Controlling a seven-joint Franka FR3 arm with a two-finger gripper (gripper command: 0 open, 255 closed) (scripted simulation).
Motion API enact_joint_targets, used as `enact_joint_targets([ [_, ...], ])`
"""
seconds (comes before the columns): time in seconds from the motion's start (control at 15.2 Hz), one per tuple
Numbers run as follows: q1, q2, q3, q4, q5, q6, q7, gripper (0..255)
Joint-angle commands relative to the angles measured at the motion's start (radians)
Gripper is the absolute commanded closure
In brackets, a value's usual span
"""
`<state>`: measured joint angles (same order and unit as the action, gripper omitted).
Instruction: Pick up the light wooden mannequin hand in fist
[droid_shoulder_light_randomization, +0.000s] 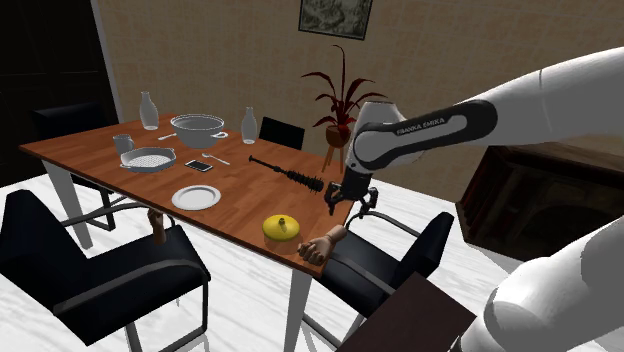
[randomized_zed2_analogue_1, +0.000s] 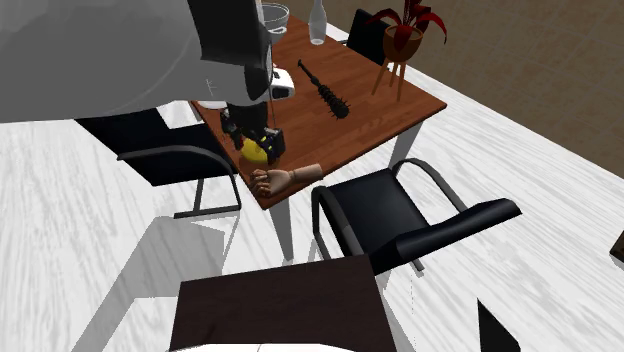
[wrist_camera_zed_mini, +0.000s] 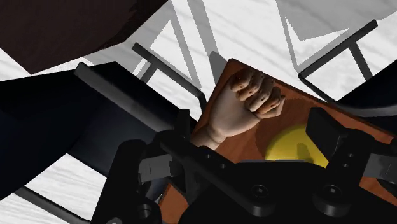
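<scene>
Hung open-fingered, gripping nothing, w/ black gripper (droid_shoulder_light_randomization: 348, 207) over light wooden fist-shaped mannequin hand (droid_shoulder_light_randomization: 322, 246) at brown table (droid_shoulder_light_randomization: 250, 190) corner, yellow domed obj. (droid_shoulder_light_randomization: 282, 228) beside, black armchair (droid_shoulder_light_randomization: 380, 270) adj., white plank floor (droid_shoulder_light_randomization: 250, 295).

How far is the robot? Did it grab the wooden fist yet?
Not yet. Looks done: the robot's hand hangs over the table corner, near and above the wooden fist, which lies beside a yellow round thing. In hand: lining up, with the fingers open and the fist ahead between them, untouched. Left: lower, close on the fist and lift it off the table.
</scene>
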<state>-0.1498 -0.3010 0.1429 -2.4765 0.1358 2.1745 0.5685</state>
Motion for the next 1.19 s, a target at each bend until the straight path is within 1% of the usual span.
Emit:
enact_joint_targets([
  [0.0,-0.018,0.075,0.002,0.017,0.001,0.057,0.052,0],
  [0.26,-0.042,0.226,0.001,0.055,0.001,0.169,0.157,0],
  [0.59,-0.061,0.415,-0.018,0.121,0.003,0.290,0.278,0],
  [1.06,-0.076,0.672,-0.061,0.244,0.040,0.422,0.413,0],
  [1.12,-0.076,0.680,-0.063,0.248,0.042,0.426,0.417,0],
])
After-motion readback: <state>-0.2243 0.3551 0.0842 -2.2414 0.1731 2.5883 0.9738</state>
